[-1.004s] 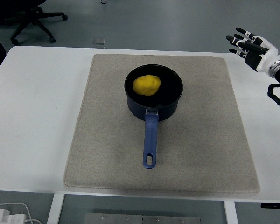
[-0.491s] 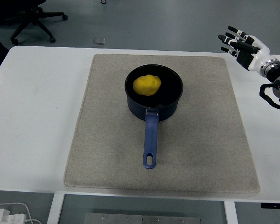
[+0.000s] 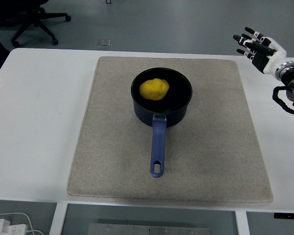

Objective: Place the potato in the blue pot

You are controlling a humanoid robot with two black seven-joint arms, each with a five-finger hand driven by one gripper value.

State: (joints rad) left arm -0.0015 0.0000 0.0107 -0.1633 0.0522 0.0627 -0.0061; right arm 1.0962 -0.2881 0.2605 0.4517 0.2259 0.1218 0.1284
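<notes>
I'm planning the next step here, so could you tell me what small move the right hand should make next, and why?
Probably just draw the right hand back to rest at the table's right edge. The potato already lies inside the blue pot on the mat, and the hand hovers off to the right with fingers spread, holding nothing, so nothing seems left to place.

The right hand, at two o'clock, has a white shell with black fingers banded with white segments. A silvery ring marks the wrist, behind it black arm parts with a round joint.
</notes>
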